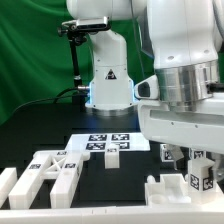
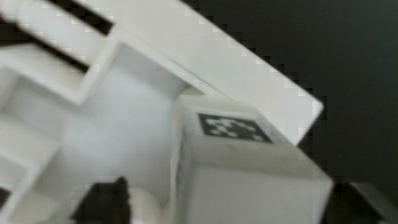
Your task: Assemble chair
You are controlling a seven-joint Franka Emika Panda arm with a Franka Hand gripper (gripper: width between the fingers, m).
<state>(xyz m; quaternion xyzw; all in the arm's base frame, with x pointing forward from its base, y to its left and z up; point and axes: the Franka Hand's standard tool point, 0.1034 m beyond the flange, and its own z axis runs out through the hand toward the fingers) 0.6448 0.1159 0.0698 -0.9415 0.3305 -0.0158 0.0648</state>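
The gripper [image 1: 190, 165] hangs low over the bench [image 1: 130, 172], near its front edge on the exterior view's right. Its two dark fingers [image 2: 107, 203] straddle a white tagged block [image 1: 198, 180] of the chair. In the wrist view the block leaves a space beside the left finger. Whether the right finger presses on it or stands just clear I cannot tell. The block stands with other white slabs [image 2: 71, 110]. More loose chair parts [image 1: 50, 178] lie near the front edge on the exterior view's left. The marker board [image 1: 105, 140] lies mid-bench, behind them.
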